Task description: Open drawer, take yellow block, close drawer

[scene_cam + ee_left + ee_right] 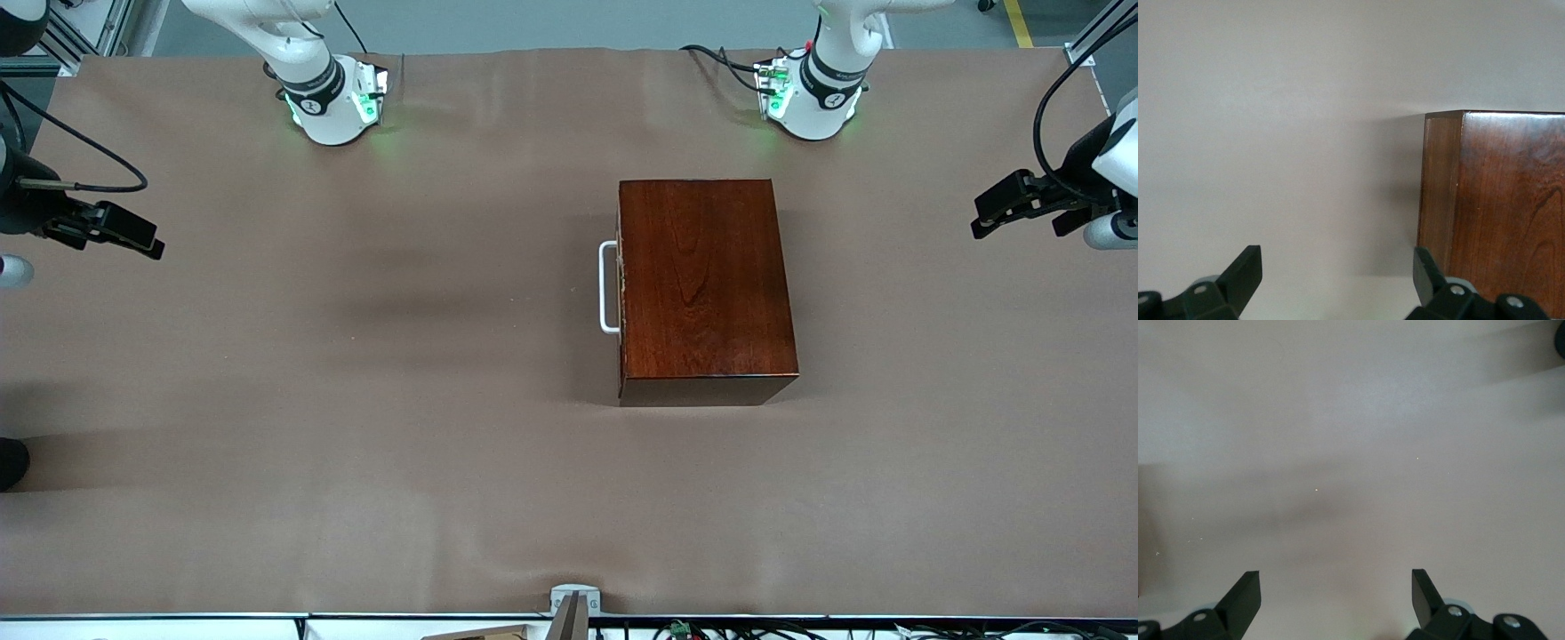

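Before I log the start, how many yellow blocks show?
0. The drawer in the wooden box is shut, so a block may be hidden inside. Left claw and right claw wait open, empty.

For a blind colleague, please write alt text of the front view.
A dark wooden box sits on a brown table, its drawer shut, white handle facing the right arm's end. The left gripper and right gripper wait open over the table's ends.

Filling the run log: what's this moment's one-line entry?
glossy dark mahogany box: drawer shut | white bar handle: untouched | left gripper: open, waiting | right gripper: open, waiting
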Robot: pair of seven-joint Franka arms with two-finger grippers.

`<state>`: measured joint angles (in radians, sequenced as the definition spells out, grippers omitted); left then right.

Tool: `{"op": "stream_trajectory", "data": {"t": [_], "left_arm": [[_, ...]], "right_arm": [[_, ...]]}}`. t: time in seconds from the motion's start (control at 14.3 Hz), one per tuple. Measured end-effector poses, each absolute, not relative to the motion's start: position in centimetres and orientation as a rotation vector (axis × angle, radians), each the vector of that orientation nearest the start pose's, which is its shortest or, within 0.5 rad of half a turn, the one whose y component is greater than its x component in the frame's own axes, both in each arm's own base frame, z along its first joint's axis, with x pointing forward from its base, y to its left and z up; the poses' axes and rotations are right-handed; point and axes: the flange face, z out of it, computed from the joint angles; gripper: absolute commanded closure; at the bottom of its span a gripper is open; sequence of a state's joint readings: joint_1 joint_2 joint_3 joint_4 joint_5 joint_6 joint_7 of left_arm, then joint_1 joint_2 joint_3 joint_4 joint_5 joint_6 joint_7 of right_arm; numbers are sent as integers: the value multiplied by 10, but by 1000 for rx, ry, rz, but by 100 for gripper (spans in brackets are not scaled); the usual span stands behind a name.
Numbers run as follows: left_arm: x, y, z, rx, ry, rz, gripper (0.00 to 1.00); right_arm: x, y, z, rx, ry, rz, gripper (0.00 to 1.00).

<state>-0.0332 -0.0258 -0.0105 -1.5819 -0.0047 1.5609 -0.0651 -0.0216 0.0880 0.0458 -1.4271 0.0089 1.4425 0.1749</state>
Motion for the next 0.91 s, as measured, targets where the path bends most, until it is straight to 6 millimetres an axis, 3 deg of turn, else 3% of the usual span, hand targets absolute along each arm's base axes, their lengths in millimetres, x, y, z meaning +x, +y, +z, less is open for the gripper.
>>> {"op": "stream_trajectory", "data": {"t": [0.63,0.91], "left_arm": [[545,-27,632,-3146,-27,-6,0],[549,-49,635,-3147,9,-30,0]], "right_arm": [[569,13,631,-3125,236,113,0],[569,13,631,-3125,236,111,0]]}}
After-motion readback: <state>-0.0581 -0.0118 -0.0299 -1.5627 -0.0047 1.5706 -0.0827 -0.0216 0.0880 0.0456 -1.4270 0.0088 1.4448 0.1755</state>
